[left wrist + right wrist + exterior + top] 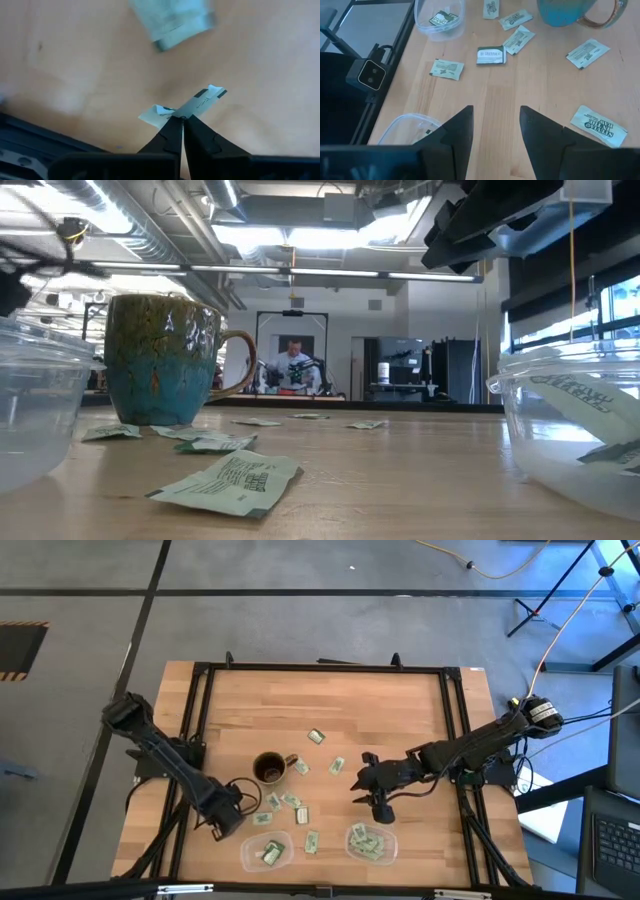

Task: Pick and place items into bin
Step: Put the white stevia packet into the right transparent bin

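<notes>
Grasp step: left gripper [182, 118] jaws clenched on a packet [192, 103] at lower left. Next: hand over to right gripper. Right gripper [495, 120] released.

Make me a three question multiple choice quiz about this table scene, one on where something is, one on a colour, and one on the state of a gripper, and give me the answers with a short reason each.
1. Where is the mug standing?
A. on the bare wood between the two arms
B. inside a clear bin
C. on the floor beside the table

2. What colour is the mug's outside in the low view?
A. plain white
B. teal below, mottled brown-green above
C. bright red

3. What is the left gripper doing?
A. standing wide open over a bin
B. shut on a packet
C. holding the mug by its handle

Answers:
1 A, the high view shows it on the table, apart from both clear bins.
2 B, the glaze shows so beside the left bin.
3 B, the left wrist view shows its fingertips pinched on the packet's middle; the right gripper stands open.
</notes>
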Available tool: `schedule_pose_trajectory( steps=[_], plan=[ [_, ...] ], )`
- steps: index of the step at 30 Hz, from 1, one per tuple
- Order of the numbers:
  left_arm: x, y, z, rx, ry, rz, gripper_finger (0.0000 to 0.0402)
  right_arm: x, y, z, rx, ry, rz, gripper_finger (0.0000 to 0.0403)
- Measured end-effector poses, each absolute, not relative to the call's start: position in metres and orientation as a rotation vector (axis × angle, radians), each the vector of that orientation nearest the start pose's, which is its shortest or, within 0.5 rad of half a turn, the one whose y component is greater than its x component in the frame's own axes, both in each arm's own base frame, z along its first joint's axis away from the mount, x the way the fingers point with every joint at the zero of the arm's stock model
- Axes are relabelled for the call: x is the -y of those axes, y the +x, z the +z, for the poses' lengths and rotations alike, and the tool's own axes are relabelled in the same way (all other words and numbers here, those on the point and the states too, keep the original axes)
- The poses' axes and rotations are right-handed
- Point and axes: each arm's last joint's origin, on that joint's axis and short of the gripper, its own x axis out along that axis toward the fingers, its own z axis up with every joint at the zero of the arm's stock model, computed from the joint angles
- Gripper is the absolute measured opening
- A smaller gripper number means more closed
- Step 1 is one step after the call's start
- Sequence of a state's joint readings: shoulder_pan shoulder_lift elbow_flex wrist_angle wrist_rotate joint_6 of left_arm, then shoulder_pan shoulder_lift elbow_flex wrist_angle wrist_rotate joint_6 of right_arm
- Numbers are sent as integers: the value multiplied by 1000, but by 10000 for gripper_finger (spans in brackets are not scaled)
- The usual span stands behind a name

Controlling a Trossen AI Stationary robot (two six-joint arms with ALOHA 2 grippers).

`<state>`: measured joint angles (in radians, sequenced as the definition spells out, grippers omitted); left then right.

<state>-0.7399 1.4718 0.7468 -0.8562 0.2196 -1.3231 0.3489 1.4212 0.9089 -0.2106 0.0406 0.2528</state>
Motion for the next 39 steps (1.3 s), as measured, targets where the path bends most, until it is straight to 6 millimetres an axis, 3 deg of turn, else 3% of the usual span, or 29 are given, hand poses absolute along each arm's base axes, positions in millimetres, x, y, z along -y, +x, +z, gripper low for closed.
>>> schedule_pose_trajectory(
  steps=[7, 15, 18, 27, 35, 39],
  plan=[
    [152, 163, 197, -1470, -596, 271, 5, -102, 278, 233, -734, 70, 221, 163],
    [149, 195, 240, -919, -503, 7, 6, -115, 281, 243, -580, -125, 341, 163],
    [145, 211, 250, -723, -361, -17, 7, -117, 286, 252, -473, -111, 347, 163],
    [121, 252, 252, -476, 141, 146, 5, -119, 294, 267, -265, -245, 329, 163],
    [105, 290, 246, -322, 232, 264, 5, -119, 311, 260, -163, -457, 122, 163],
    [101, 300, 243, -288, 236, 286, 6, -116, 312, 260, -176, -471, -2, 163]
  ],
)
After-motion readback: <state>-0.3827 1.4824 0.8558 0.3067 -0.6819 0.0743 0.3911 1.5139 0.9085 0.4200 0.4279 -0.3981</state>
